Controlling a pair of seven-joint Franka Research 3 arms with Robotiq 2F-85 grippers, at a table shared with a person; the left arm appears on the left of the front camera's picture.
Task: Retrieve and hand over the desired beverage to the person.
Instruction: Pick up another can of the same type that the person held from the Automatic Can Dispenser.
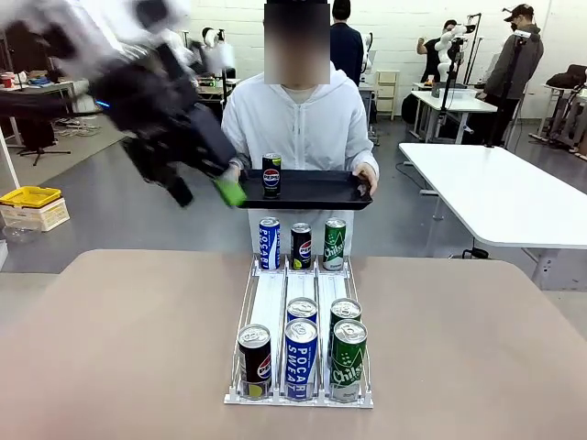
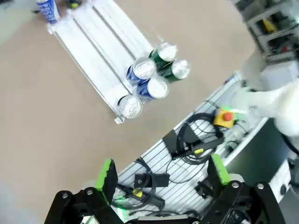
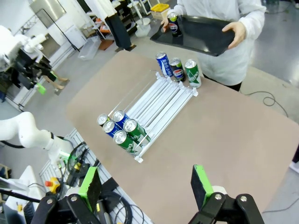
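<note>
So: rack (image 1: 266, 307) 8 cans (image 1: 301, 357), tray (image 1: 321, 189) 1.

I have bare tabletop (image 1: 110, 348) at lower left and lower right of the front view. The rack (image 1: 268, 302) blocks the centre: 3 cans (image 1: 301, 245) at its far end, 5 at its near end. The tray (image 1: 321, 190) bars upper centre.

Front view. Floor (image 1: 119, 197): smooth grey, evenly lit. Back wall (image 1: 394, 27) at 12 o'clock: white-painted block. Long white table (image 1: 500, 192) at 3 o'clock, with a second white table (image 1: 459, 103) behind it at 2 o'clock. Yellow crate (image 1: 29, 195) on a pale box (image 1: 37, 216) at 9 o'clock. Dark table (image 1: 37, 92) at 10 o'clock.
</note>
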